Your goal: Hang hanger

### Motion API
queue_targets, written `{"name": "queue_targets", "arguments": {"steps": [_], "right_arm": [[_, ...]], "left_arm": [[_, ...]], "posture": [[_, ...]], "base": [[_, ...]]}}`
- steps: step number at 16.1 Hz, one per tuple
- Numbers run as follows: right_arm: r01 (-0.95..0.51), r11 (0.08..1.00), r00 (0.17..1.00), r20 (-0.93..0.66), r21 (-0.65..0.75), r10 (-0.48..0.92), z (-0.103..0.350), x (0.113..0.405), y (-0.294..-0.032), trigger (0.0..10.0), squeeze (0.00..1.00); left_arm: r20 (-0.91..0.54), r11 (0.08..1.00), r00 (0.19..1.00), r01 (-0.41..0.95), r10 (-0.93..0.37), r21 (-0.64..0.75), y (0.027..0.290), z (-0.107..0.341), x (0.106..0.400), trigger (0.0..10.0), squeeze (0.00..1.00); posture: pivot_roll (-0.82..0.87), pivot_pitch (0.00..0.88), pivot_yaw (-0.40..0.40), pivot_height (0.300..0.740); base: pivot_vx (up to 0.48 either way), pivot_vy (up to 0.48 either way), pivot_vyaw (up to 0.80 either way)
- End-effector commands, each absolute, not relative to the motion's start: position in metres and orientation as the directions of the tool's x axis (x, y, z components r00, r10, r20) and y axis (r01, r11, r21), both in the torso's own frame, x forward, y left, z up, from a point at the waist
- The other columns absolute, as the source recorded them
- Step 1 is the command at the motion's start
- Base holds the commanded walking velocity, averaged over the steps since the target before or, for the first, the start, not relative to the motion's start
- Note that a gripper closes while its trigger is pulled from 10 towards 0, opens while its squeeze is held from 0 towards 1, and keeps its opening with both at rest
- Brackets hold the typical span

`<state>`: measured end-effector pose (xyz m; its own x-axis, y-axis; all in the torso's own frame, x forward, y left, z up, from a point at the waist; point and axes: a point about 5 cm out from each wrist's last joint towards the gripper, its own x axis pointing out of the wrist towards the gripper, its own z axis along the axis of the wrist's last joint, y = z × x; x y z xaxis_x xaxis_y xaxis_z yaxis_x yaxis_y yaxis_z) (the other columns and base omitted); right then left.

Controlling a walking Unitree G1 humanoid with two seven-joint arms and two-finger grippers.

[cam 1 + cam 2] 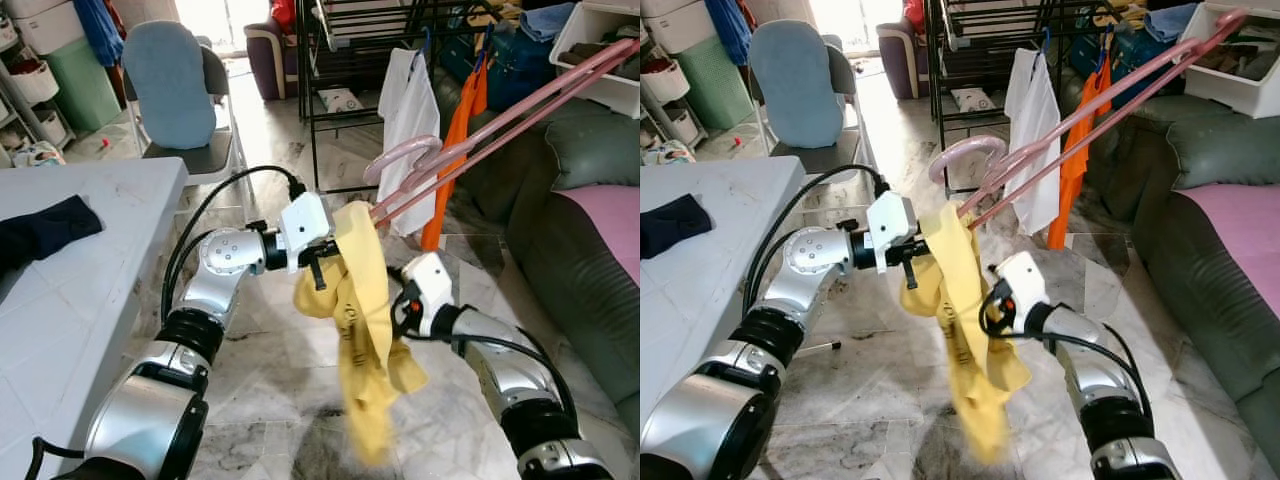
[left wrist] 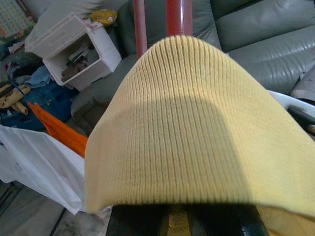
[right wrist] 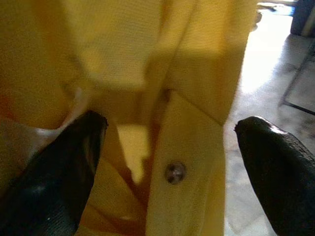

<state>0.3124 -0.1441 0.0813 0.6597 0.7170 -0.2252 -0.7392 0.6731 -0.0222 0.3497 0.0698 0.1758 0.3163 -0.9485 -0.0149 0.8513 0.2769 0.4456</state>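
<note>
Cloth, a yellow shirt (image 1: pixel 365 330), is draping over the near end of the pink hanger (image 1: pixel 500 125), which is slanting up to the far right. The left gripper (image 1: pixel 322 262) is pinching the shirt's top fold. The right gripper (image 3: pixel 170 162) is spreading wide, its fingers (image 3: pixel 59 172) flanking the hanging cloth.

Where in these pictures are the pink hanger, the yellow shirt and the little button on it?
pink hanger (image 1: pixel 400 155), left eye view, on the curved hook.
yellow shirt (image 1: pixel 965 330), right eye view, on the hanging cloth.
button (image 3: pixel 174 172), right wrist view, on its centre.
</note>
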Motion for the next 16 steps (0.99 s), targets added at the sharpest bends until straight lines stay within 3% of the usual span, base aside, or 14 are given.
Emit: {"name": "queue_targets", "arguments": {"steps": [1, 3, 8, 12, 13, 14, 15, 16], "right_arm": [[-0.786, 0.618, 0.608, -0.194, -0.01, 0.77, 0.089, 0.31, -0.135, 10.0, 0.0], [-0.793, 0.609, 0.597, -0.185, 0.006, 0.78, 0.091, 0.31, -0.133, 10.0, 0.0], [-0.63, 0.774, 0.745, -0.323, -0.055, 0.584, 0.067, 0.321, -0.142, 10.0, 0.0], [-0.52, 0.853, 0.791, -0.398, -0.036, 0.465, 0.05, 0.321, -0.157, 10.0, 0.0], [-0.471, 0.882, 0.809, -0.416, -0.032, 0.416, 0.046, 0.322, -0.164, 9.3, 0.0], [-0.453, 0.891, 0.813, -0.423, -0.028, 0.4, 0.045, 0.321, -0.168, 9.3, 0.0], [-0.39, 0.921, 0.832, -0.44, -0.028, 0.339, 0.042, 0.32, -0.181, 0.0, 0.0], [-0.342, 0.939, 0.843, -0.45, -0.025, 0.295, 0.041, 0.319, -0.192, 0.0, 0.0]], "left_arm": [[0.024, 0.29, 0.32, 0.819, -0.947, 0.495, 0.071, 0.193, 0.354, 0.0, 0.0], [0.029, 0.286, 0.314, 0.821, -0.949, 0.494, 0.07, 0.194, 0.353, 0.0, 0.0], [0.168, 0.317, 0.269, 0.842, -0.948, 0.437, 0.066, 0.221, 0.348, 0.0, 0.0], [0.32, 0.37, 0.255, 0.849, -0.912, 0.378, 0.074, 0.267, 0.349, 0.0, 0.0], [0.344, 0.381, 0.255, 0.847, -0.904, 0.372, 0.077, 0.275, 0.348, 0.0, 0.0], [0.353, 0.387, 0.258, 0.846, -0.899, 0.367, 0.078, 0.277, 0.348, 0.0, 0.0], [0.354, 0.399, 0.271, 0.84, -0.895, 0.367, 0.084, 0.279, 0.348, 0.0, 0.0], [0.348, 0.406, 0.283, 0.839, -0.894, 0.362, 0.088, 0.278, 0.348, 0.0, 0.0]], "posture": [[-0.13, 0.0, 0.052, 0.74], [-0.12, 0.0, 0.053, 0.74], [-0.11, 0.0, 0.037, 0.74], [-0.1, 0.0, 0.024, 0.74], [-0.1, 0.0, 0.022, 0.74], [-0.1, 0.0, 0.021, 0.74], [-0.1, 0.0, 0.02, 0.74], [-0.1, 0.0, 0.019, 0.74]], "base": [[0.0, 0.0, 0.0], [0.0, 0.0, 0.0], [0.0, 0.0, 0.0], [0.0, 0.0, 0.0], [0.0, 0.0, 0.0], [0.0, 0.0, 0.0], [0.0, 0.0, 0.0], [0.0, 0.0, 0.0]]}}
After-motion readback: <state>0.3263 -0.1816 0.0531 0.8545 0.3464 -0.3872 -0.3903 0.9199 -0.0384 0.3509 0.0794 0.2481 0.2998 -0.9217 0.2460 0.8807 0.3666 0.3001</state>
